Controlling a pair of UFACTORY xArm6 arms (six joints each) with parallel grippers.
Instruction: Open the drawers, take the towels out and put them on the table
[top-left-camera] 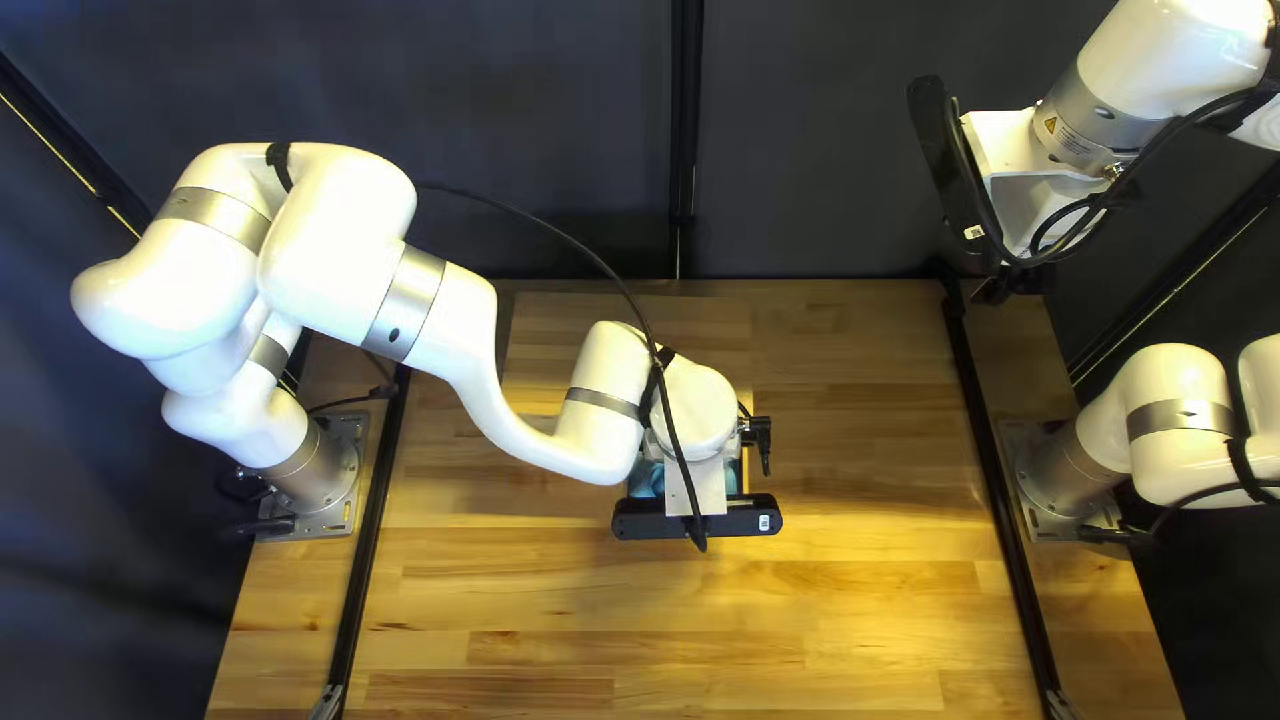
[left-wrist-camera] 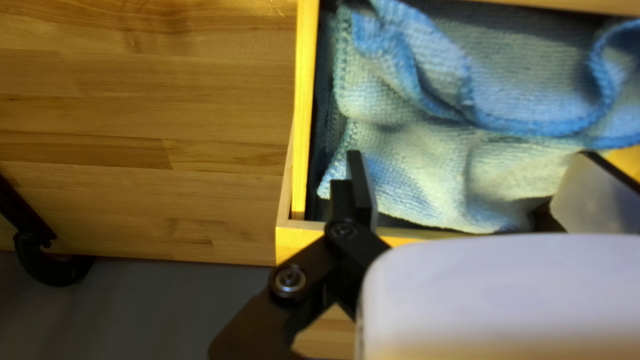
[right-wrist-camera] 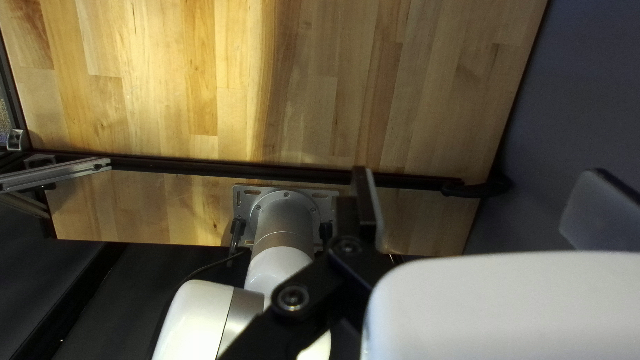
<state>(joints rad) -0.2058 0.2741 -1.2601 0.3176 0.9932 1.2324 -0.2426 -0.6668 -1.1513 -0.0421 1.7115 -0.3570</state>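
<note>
A light blue towel (left-wrist-camera: pixel 450 130) lies crumpled inside an open wooden drawer (left-wrist-camera: pixel 302 100). My left gripper (left-wrist-camera: pixel 475 185) hangs open just above it, one black finger (left-wrist-camera: pixel 357 185) at the towel's near edge by the drawer's wall, the other out past the cloth's opposite side. In the top left view my left arm's wrist covers the drawer at mid-table; only a sliver of the blue towel (top-left-camera: pixel 648 482) shows beneath it. My right gripper (right-wrist-camera: pixel 480 205) is open and holds nothing, raised high above its own base (right-wrist-camera: pixel 285 210).
Bare wooden tabletop (top-left-camera: pixel 850 600) surrounds the left wrist on all sides. Black rails (top-left-camera: pixel 980 420) run along both table edges beside the arm bases. My right arm (top-left-camera: pixel 1130 90) is folded up at the top right of the top left view.
</note>
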